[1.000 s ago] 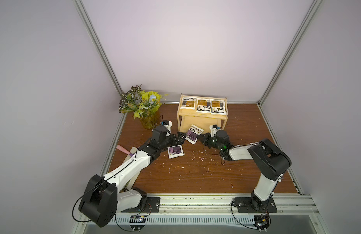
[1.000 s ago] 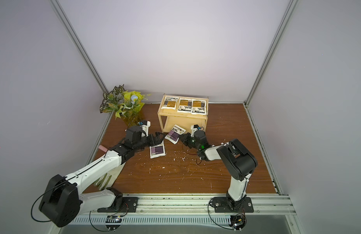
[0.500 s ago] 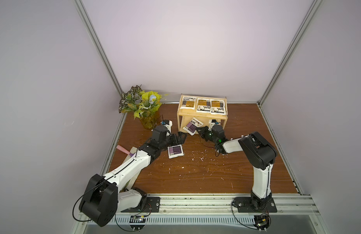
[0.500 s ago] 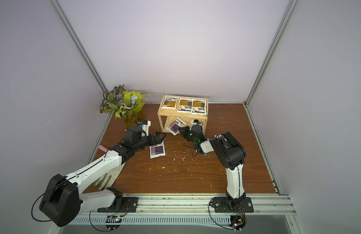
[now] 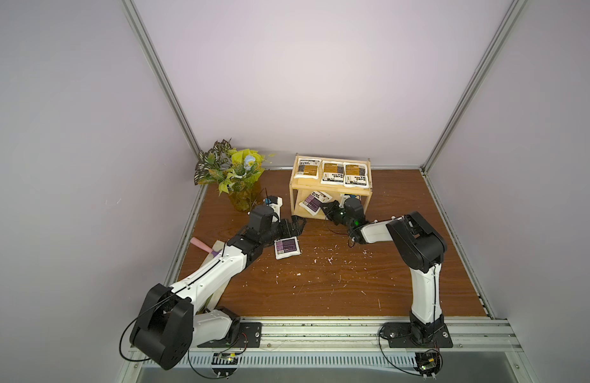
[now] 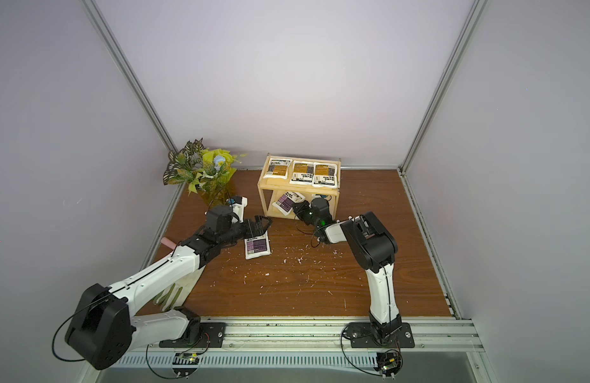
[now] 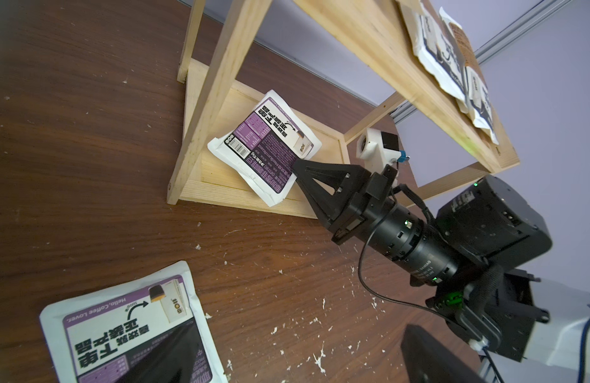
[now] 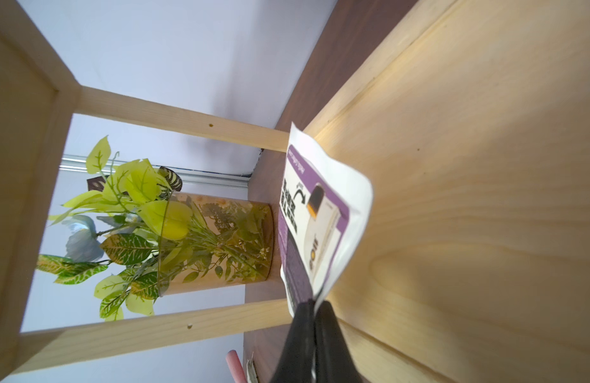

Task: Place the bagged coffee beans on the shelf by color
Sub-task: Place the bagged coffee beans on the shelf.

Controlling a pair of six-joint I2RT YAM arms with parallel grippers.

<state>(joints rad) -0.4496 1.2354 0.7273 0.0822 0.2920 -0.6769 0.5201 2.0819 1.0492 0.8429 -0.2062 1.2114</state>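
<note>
Broadly, we see the brown surface (image 5: pixel 320 282) carrying everything, with the wooden shelf (image 5: pixel 330 191) standing at its far edge. Three orange pouches (image 5: pixel 332 172) lie side by side across the shelf's top tier, so we judge that colour finished. The lower tier seems meant for purple, and there the work is about half done.

The first purple pouch (image 5: pixel 315 201) sits askew inside the lower tier, one end on the board and the near corner lifted. The right gripper (image 5: pixel 325 209) reaches in from the front, and in the right wrist view its jaws stand nearly together with that corner pinched between them. We would say it has not yet let go. The second purple pouch (image 5: pixel 287 247) lies flat on the surface, well in front of the shelf's left post. The left gripper (image 5: pixel 297 223) hovers just beyond it, touching nothing we can see, and its jaws are wide apart.

A second ago the first purple pouch hung in front of the shelf, above the surface. Half a second ago it was at the shelf's front opening, and now it is inside. The left arm and the second purple pouch look unchanged.
</note>
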